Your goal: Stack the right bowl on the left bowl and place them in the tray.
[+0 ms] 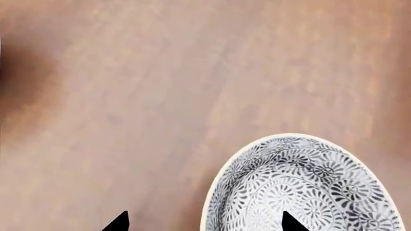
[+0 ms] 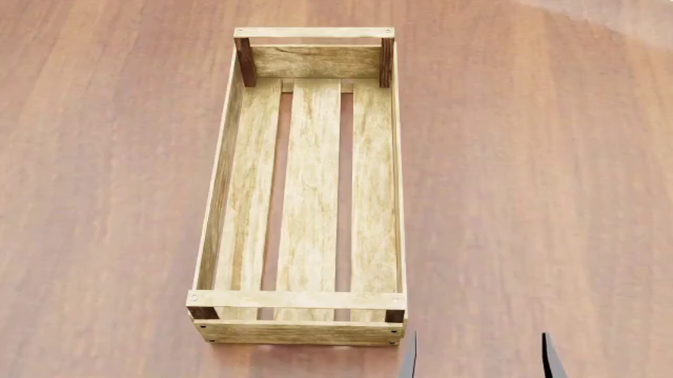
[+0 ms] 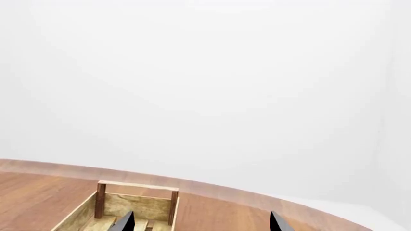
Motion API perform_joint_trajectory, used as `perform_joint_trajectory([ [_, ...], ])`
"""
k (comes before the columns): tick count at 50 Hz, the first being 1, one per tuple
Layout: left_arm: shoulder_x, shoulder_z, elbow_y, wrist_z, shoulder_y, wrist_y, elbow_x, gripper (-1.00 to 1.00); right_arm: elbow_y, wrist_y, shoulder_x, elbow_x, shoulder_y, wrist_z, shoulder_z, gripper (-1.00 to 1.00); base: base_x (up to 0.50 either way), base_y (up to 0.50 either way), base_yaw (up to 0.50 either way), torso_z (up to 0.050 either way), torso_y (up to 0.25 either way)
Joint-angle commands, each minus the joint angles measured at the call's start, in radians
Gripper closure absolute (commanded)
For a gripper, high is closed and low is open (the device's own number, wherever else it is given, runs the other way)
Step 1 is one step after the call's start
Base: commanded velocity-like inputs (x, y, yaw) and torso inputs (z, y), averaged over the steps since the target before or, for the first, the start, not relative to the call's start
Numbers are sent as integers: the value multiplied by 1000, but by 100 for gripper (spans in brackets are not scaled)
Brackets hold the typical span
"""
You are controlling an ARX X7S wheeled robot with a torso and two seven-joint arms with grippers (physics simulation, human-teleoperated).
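Note:
The tray (image 2: 223, 181), a long pale wooden crate with three floor slats and darker corner posts, lies lengthwise in the middle of the head view and holds nothing. Its far end shows in the right wrist view (image 3: 136, 206). A white bowl with a grey floral pattern (image 1: 301, 185) sits on the table in the left wrist view; only one bowl shows. My left gripper (image 1: 205, 224) is open, one fingertip over the bowl's inside, the other over bare table. My right gripper (image 2: 478, 358) is open and empty just right of the tray's near corner. No bowl shows in the head view.
The brown wooden table (image 2: 537, 181) stretches on all sides of the tray. Its far edge (image 3: 218, 190) meets a plain white background in the right wrist view. A dark shadow (image 1: 19, 82) lies on the table in the left wrist view.

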Motion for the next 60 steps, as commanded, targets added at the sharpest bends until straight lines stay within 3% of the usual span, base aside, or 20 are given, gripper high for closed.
perform_joint_trajectory([
  [1, 24, -18, -23, 29, -1, 5, 16, -100, 0, 1, -16, -19, 0, -18, 18, -100, 0, 0, 0, 0, 0],
  [10, 24, -17, -28, 37, -2, 4, 5, -100, -3, 2, -14, -20, -1, -15, 15, -100, 0, 0, 0, 0, 0],
  [11, 24, -16, -30, 38, -2, 5, 5, 100, -1, 1, -14, -20, -1, -15, 15, -100, 0, 0, 0, 0, 0],
  [41, -18, 18, 78, 33, 3, 37, 66, 100, -4, 9, -5, -16, 3, -9, 5, -100, 0, 0, 0, 0, 0],
  [60, -131, 74, 232, -14, -181, -74, 82, 100, -2, 9, 1, -4, 6, -5, 3, -100, 0, 0, 0, 0, 0],
])
